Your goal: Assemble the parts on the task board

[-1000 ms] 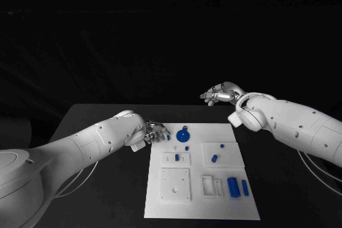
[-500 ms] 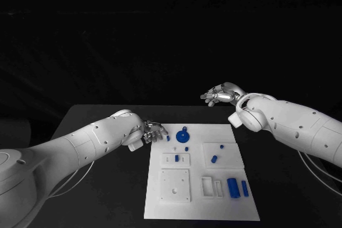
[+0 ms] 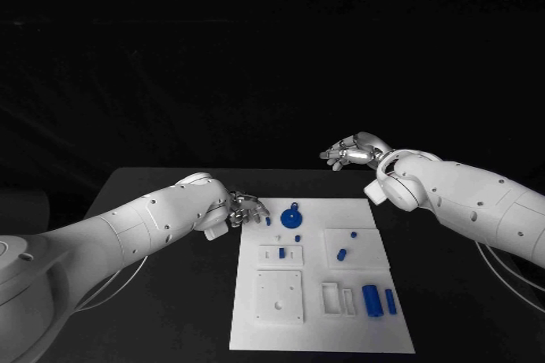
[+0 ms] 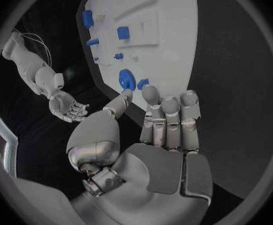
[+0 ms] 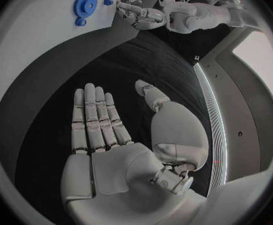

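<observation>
The white task board (image 3: 324, 331) lies in the middle of the black table. A blue gear (image 3: 292, 217) sits near its far edge, with a small blue piece (image 3: 268, 220) just left of it. My left hand (image 3: 242, 209) hovers at the board's far left corner, fingers stretched toward that small blue piece (image 4: 143, 83) and the gear (image 4: 127, 78), holding nothing. My left hand (image 4: 164, 130) is apart from both. My right hand (image 3: 354, 152) hangs raised beyond the board's far right corner, palm (image 5: 102, 135) flat and fingers apart, empty.
Other blue parts on the board: short pegs (image 3: 282, 252) (image 3: 341, 253) at its middle, two cylinders (image 3: 372, 298) (image 3: 390, 299) near the front right. White blocks (image 3: 279, 295) (image 3: 331, 297) with holes and slots stand at the front. Black table (image 3: 170, 300) flanks the board.
My left hand has barely moved. The right hand has stayed where it was.
</observation>
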Robot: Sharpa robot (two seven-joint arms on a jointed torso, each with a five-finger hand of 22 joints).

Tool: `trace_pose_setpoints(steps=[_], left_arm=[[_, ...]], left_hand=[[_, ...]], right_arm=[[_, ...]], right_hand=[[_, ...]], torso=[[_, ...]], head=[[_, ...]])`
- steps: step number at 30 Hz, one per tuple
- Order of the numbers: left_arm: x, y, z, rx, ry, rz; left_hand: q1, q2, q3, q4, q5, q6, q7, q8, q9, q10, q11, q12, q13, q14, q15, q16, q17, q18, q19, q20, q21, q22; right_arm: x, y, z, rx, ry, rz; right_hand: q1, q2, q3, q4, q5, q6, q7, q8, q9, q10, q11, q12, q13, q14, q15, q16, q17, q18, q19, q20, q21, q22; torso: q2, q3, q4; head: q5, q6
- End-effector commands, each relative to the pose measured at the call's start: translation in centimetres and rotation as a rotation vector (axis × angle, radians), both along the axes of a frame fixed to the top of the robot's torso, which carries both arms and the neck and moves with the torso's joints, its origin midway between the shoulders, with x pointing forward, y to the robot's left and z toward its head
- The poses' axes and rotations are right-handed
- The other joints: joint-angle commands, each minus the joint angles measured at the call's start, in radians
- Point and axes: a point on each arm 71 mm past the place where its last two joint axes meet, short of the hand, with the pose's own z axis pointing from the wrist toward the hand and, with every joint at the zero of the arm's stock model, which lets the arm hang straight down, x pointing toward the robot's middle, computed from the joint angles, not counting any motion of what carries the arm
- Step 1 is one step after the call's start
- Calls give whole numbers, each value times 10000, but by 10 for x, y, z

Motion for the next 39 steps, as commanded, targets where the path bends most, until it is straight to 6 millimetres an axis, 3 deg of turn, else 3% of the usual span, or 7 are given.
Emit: trace_pose_setpoints(steps=[1,7,12,21,34,39], left_arm=[[-1,-4,-1,340,201,-322],[0,-7,-1,706,29,-296],[0,-9,-1,763,109,-346],[-1,-12,-1,791,219,-299],[0,-17,-2,799,299,-391],[0,-18,-2,805,340,-427]], left_hand=[[143,99,-51,-38,-43,0,-113,63,-23,54,-27,345,256,355,-136,236,113,267,463,-1239,359,241],[279,399,-40,-66,-47,-2,-171,78,-43,125,-94,603,480,941,-225,464,276,516,1152,-1382,847,204],[270,469,-77,-20,-51,8,-196,98,-58,142,-123,462,450,1396,-260,303,342,813,1787,-1426,1280,184],[179,520,-40,118,-42,-251,-102,-16,-128,23,-34,-26,254,1442,-173,-359,297,1173,2347,-1350,1300,-42],[-344,285,-207,452,-48,-223,-107,10,-146,144,-32,-174,232,1603,-168,-574,430,1283,2481,-1292,1217,-171],[-589,360,-207,639,-47,-155,-126,47,-148,185,-51,-193,254,1640,-185,-604,523,1312,2487,-1295,1238,-165]], right_arm=[[0,1,0,-38,13,154],[0,3,0,-31,14,184],[0,3,0,-31,14,182],[0,3,0,-34,13,173],[0,4,0,-30,17,194],[0,4,0,-31,17,196]], right_hand=[[6,102,-29,-28,38,-56,61,50,-15,-49,22,35,-18,-59,-6,46,-10,197,-6,74,-34,11],[6,103,-29,-28,39,-56,61,51,-16,-49,21,38,-22,-59,-7,48,-10,199,-4,76,-35,12],[6,105,-29,-29,39,-56,61,52,-17,-49,21,40,-24,-58,-7,49,-11,200,-4,77,-36,13],[6,106,-29,-29,39,-56,61,53,-19,-49,21,43,-29,-58,-7,51,-12,202,-3,78,-37,15],[8,109,-29,-31,40,-55,61,55,-22,-48,20,49,-36,-58,-8,53,-13,206,-1,81,-40,18],[8,110,-29,-31,40,-55,61,55,-23,-48,20,51,-38,-57,-8,54,-14,207,0,82,-40,20]], torso=[[3,0,-6],[3,2,-5],[3,6,-6],[-1,10,-11],[7,5,-11],[2,10,-12]], head=[[-4,2],[-5,10],[5,21],[-7,35],[-18,46],[-20,51]])
